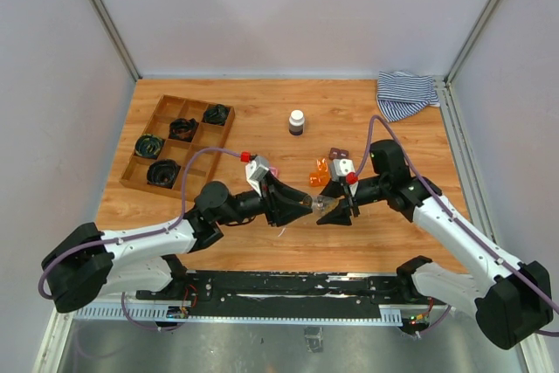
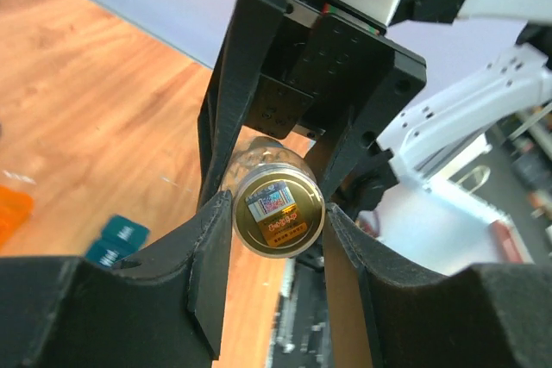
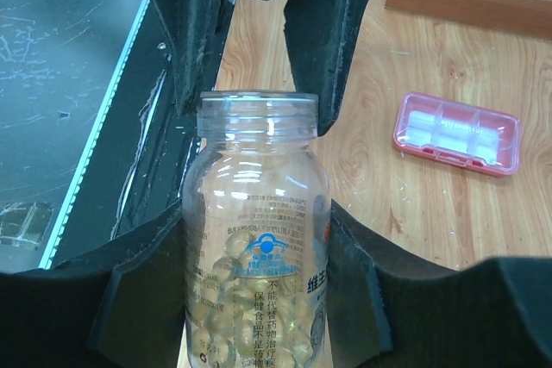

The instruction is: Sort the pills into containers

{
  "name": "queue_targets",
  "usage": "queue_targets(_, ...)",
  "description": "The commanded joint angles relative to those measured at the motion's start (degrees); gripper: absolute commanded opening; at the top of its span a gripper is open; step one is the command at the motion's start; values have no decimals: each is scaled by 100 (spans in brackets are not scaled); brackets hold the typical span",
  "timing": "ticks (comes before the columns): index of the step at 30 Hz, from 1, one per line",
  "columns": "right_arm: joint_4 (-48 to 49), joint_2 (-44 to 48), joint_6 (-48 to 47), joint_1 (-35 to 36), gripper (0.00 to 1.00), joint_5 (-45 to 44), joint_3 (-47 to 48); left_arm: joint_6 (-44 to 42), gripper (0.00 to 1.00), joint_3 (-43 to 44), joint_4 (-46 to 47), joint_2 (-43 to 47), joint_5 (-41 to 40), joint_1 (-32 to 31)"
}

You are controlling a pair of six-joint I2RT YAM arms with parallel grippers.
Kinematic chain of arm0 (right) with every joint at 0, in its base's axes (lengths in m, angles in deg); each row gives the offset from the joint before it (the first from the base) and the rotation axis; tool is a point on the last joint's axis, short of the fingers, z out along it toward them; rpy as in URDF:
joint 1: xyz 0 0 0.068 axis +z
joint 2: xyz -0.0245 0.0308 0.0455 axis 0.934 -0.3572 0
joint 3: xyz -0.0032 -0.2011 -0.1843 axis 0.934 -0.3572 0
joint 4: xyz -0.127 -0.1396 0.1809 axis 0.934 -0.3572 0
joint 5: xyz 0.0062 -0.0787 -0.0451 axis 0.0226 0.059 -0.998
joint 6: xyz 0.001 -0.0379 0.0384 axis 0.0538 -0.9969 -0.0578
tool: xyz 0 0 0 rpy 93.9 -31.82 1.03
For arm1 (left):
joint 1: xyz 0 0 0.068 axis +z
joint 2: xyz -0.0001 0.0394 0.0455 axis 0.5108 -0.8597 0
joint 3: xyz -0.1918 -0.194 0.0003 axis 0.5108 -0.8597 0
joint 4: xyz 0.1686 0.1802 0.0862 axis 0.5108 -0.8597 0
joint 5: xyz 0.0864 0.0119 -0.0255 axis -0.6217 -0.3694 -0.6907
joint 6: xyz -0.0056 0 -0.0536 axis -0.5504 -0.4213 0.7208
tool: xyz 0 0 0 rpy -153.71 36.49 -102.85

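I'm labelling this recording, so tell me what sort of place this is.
Probably a robot lab test cell: a wooden tabletop boxed in by plain white panels, the left arm and right arm bolted to a rail, and staged props like the wooden compartment tray.

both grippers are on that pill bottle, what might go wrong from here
1. The left gripper pinches only the narrow neck end of the pill bottle; a twist may slip off it.
2. The right gripper holds the bottle sideways over the table; if it opens, capsules may spill on the wood, since the pink case lies off to the side.
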Motion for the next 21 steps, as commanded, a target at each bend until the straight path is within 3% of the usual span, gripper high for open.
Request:
queue_targets(1,44,-12,-232,-112,1,-25,175,2299,0,-186,130,92,-869,-55)
queue_targets(5,64,-34,-197,-112,1,-56,178,2811,0,-121,-301,108,-1408,-360)
queue_targets(9,62,-49,-193,-112,1,-66,184,2576,0,20,-1061,267,-2349,-652)
queue_targets(13,62,-47,-192,-121,1,-62,188,2318,3,17,-1148,316,-2597,-671)
queue_targets(21,64,-44,-191,-121,0,-65,190,1738,51,60,-1333,471,-2934,-663)
